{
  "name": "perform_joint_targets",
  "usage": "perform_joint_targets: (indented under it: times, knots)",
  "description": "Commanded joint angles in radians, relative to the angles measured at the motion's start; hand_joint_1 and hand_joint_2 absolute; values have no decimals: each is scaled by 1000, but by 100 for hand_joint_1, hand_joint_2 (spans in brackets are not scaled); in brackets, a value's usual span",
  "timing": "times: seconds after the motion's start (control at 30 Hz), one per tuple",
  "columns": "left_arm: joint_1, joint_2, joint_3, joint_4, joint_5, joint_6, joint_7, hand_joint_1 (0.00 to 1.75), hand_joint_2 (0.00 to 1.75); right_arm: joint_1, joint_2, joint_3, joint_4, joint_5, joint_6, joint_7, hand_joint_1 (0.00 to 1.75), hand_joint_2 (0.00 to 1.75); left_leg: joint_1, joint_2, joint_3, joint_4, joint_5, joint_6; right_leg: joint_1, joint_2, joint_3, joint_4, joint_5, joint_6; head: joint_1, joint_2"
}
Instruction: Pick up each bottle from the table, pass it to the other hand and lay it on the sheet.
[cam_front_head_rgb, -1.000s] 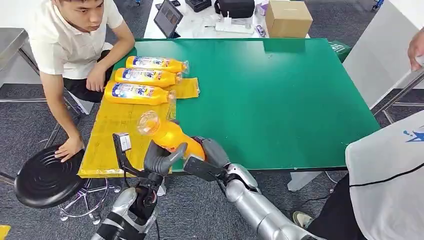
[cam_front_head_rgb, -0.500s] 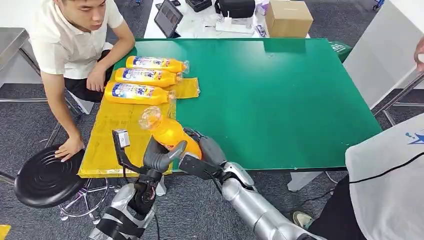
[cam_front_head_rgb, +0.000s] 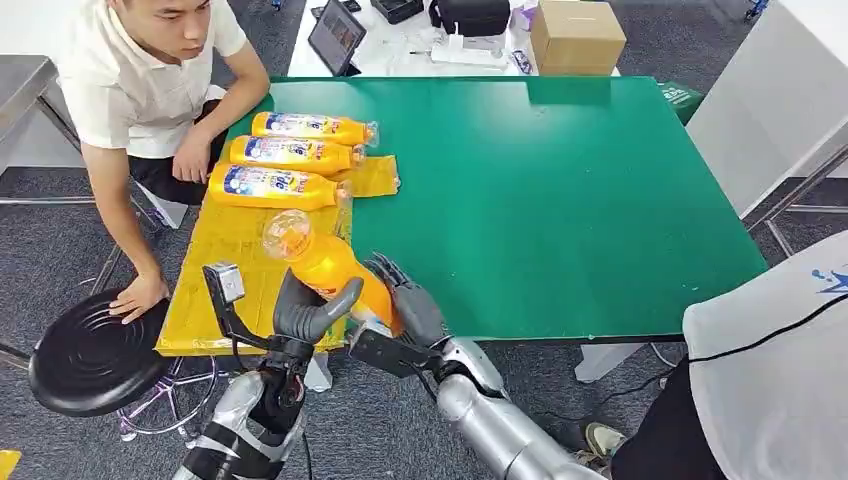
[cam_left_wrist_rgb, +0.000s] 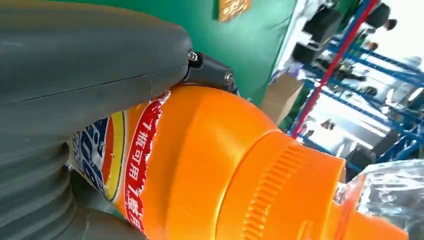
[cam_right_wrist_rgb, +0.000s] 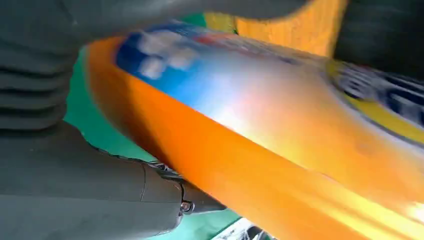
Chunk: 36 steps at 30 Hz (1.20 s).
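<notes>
An orange bottle with a clear wrapped cap hangs tilted over the table's front edge, above the near end of the yellow sheet. My left hand grips its body, thumb across the label; up close the bottle is clamped under that thumb. My right hand is just to the bottle's right, its fingers spread apart beside the base. The blurred bottle lies close against that hand. Three more orange bottles lie side by side at the sheet's far end.
The green table stretches to the right of the sheet. A seated person leans at the table's left, one hand on a black stool. Another person in white stands at the right. A cardboard box sits beyond the table.
The bottle and both hands have barely moved sideways, but my right hand has risen. My right hand's fingers, wrapped around the bottle before, have spread apart, and the left hand now carries it.
</notes>
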Motion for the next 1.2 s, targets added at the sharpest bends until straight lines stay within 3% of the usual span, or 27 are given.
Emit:
perform_joint_targets:
  times: [0.03, 0.07, 0.17, 0.2, 0.33, 0.5, 0.57, 0.77, 0.8, 1.07, 1.2]
  knots:
    - [-17, 66, 19, -36, -221, 167, -49, 175, 175, 33, -70, 28, -35, 60, -16, 102, 0, 0, 1, 0, 3, 0, -1, -1, 1, -1, 3, 0, -1, -2, 0, 0]
    - [1, 73, 39, -65, -253, 174, -52, 175, 175, 60, -95, 25, -62, 88, -23, 113, 0, 175, 1, 0, 5, -1, -2, -2, 1, -1, 5, -1, -2, -2, 0, 0]
    - [69, 118, 94, -179, -452, 225, -64, 175, 175, 191, -142, -61, -157, 124, -84, 125, 0, 175, 1, -1, 4, -2, -1, -1, 1, -2, 5, -3, -1, -1, 0, 0]
    - [83, 119, 109, -199, -462, 219, -59, 175, 175, 216, -148, -78, -176, 135, -97, 125, 0, 0, 1, -1, 6, -3, -1, -1, 1, -2, 7, -3, -2, -2, 0, 0]
    - [117, 144, 184, -233, -725, 256, -16, 175, 175, 343, -149, -191, -312, 201, -141, 117, 0, 0, 1, -1, 5, -1, -3, -2, 1, -2, 6, -1, -3, -2, 0, 0]
    - [93, 138, 181, -185, -799, 257, 0, 175, 175, 357, -136, -214, -326, 211, -140, 114, 0, 0, 0, -1, 2, -1, -3, -2, 0, -1, 2, 0, -3, 0, 0, 0]
    - [16, 130, 144, -64, -1079, 372, 54, 175, 175, 341, -121, -216, -311, 225, -125, 103, 0, 0, 0, -1, 2, -1, -3, -2, 0, -1, 2, 0, -4, 0, 0, 0]
    - [-211, 93, 32, 318, -1432, 317, 212, 175, 175, 285, -92, -183, -296, 230, -60, 82, 0, 0, 1, -4, 3, -1, -1, -2, 1, -5, 4, -1, -3, -1, 0, 0]
    - [-274, 68, 13, 450, -1512, 302, 256, 175, 175, 277, -86, -174, -306, 212, -40, 60, 0, 175, 1, -6, 4, -1, 0, -2, 1, -7, 5, -1, -3, -1, 0, 0]
    - [-319, 37, 17, 576, -1541, 321, 253, 175, 175, 278, -85, -163, -323, 206, -28, 52, 0, 175, 1, 0, 4, -1, 0, -2, 1, -1, 5, -1, -1, -2, 0, 0]
    - [-390, -3, -4, 756, -1635, 281, 324, 175, 175, 283, -64, -156, -362, 153, -109, -59, 0, 175, 0, -1, 3, 0, 0, -2, 1, -2, 3, 0, -1, -2, 0, 0]
